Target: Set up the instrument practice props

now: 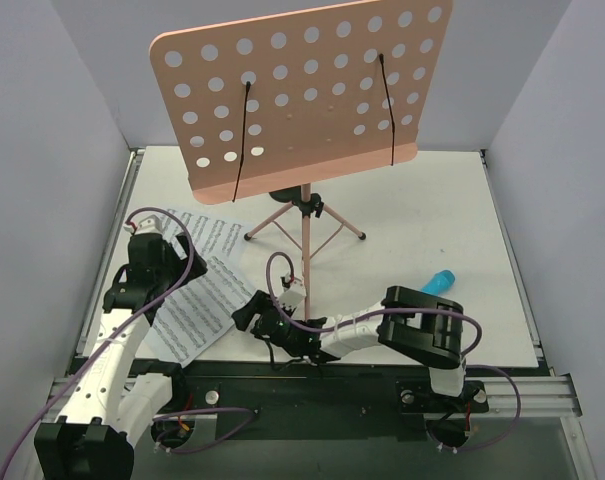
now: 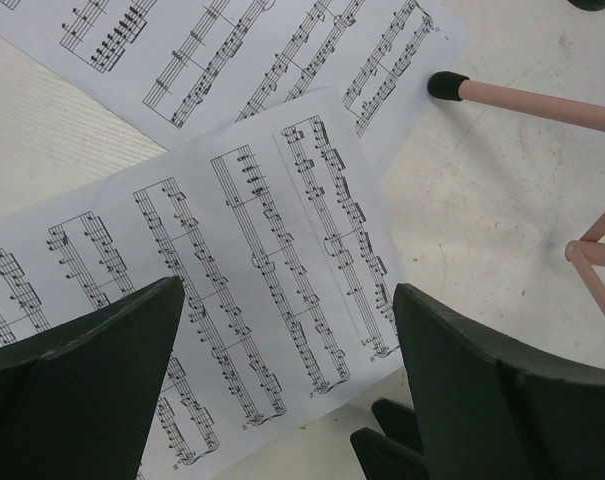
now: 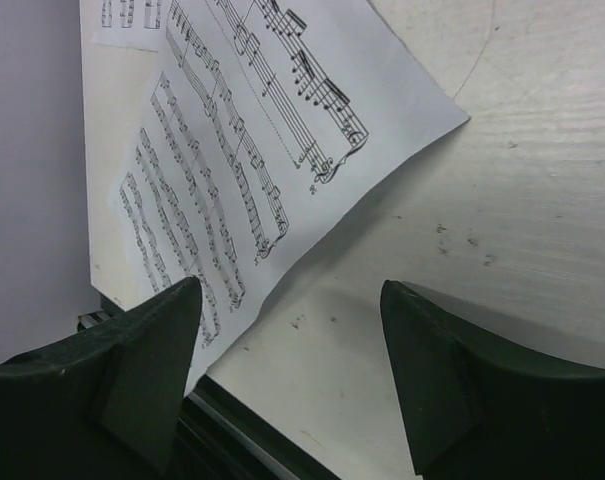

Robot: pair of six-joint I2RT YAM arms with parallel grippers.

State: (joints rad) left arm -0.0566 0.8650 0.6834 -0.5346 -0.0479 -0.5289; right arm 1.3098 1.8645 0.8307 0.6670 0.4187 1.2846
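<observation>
The pink music stand [image 1: 302, 95] stands at the back on thin tripod legs [image 1: 304, 228], with two black wire page holders [image 1: 244, 140] across its hole-punched desk. Two white sheets of printed music lie overlapping on the table at the left, an upper sheet [image 1: 210, 238] and a lower sheet [image 1: 197, 305]. My left gripper [image 1: 187, 262] hovers open over the lower sheet [image 2: 252, 250], near a black-tipped stand leg [image 2: 542, 100]. My right gripper [image 1: 247, 310] is open and empty just off that sheet's near corner [image 3: 242, 130], which casts a shadow on the table.
A light blue cylinder [image 1: 440, 282] lies on the table at the right. The table's near edge with its black rail [image 3: 247, 425] runs right below the right gripper. Grey walls close in both sides and the back.
</observation>
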